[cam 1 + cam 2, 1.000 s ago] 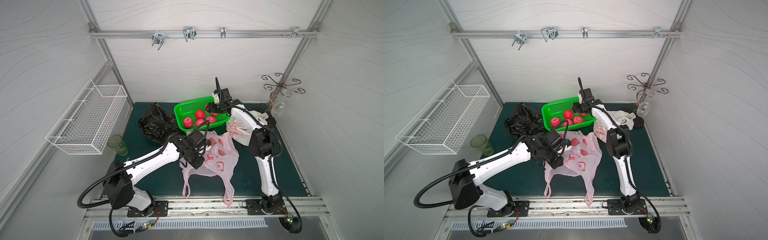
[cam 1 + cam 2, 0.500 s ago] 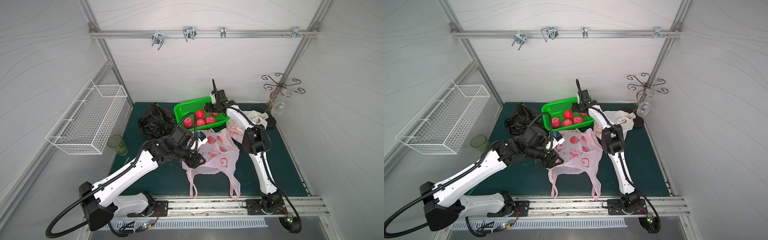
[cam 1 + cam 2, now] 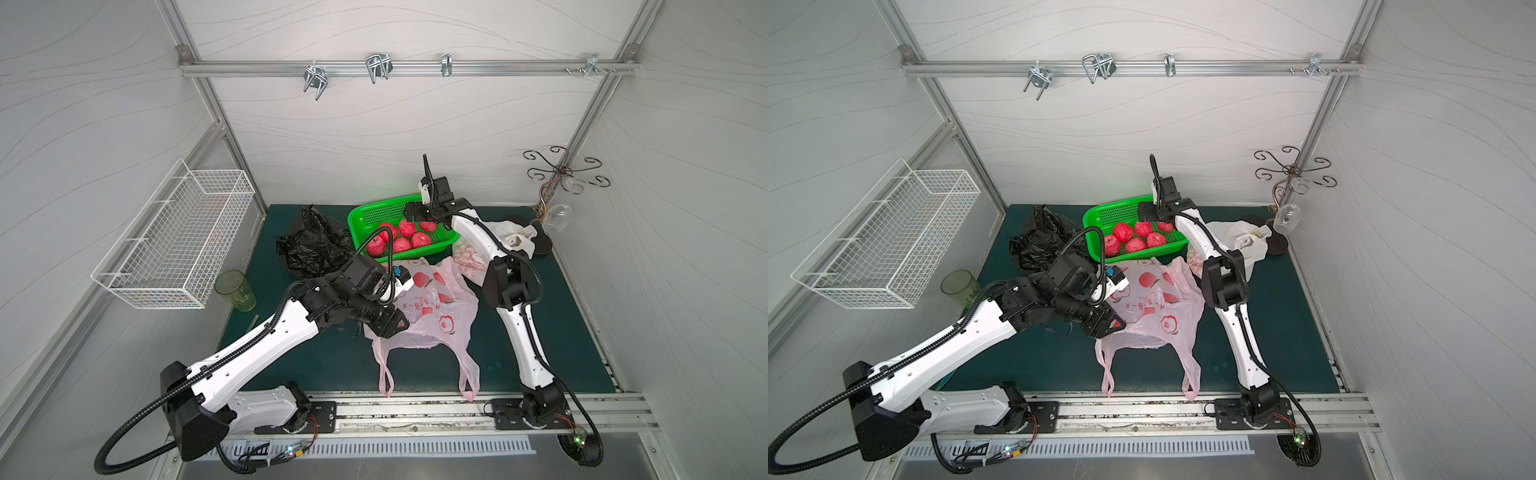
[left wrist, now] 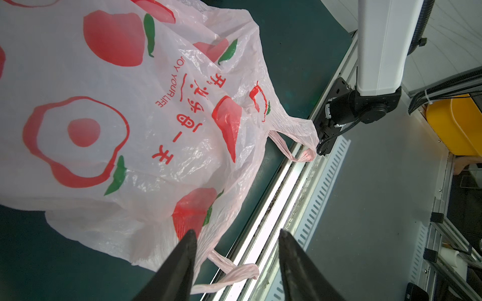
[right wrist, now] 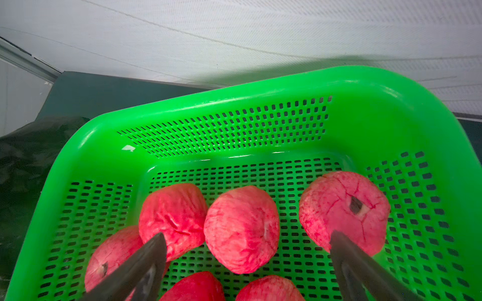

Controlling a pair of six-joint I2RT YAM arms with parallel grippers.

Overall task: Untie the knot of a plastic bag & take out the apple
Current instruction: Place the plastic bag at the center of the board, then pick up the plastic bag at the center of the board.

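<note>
Bag: pink translucent fruit-printed plastic bag (image 3: 432, 307) is lying flat on the dark green surface (image 3: 561, 332), long axis running from basket to front rail (image 3: 415, 409), handles (image 3: 386, 374) pointing at the rail.
Apples: red apples (image 5: 241, 229) are sitting in the green perforated plastic basket (image 5: 234, 104).
Left hand (image 4: 236, 234): is hovering at the bag's edge, released.
Right hand (image 5: 247, 234): is hovering above the apples, released wide.

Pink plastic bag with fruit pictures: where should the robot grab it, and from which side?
Probably one narrow handle loop of the pink plastic bag, from above, by the front rail: both loops lie flat, apart, clear of the wide body.
</note>
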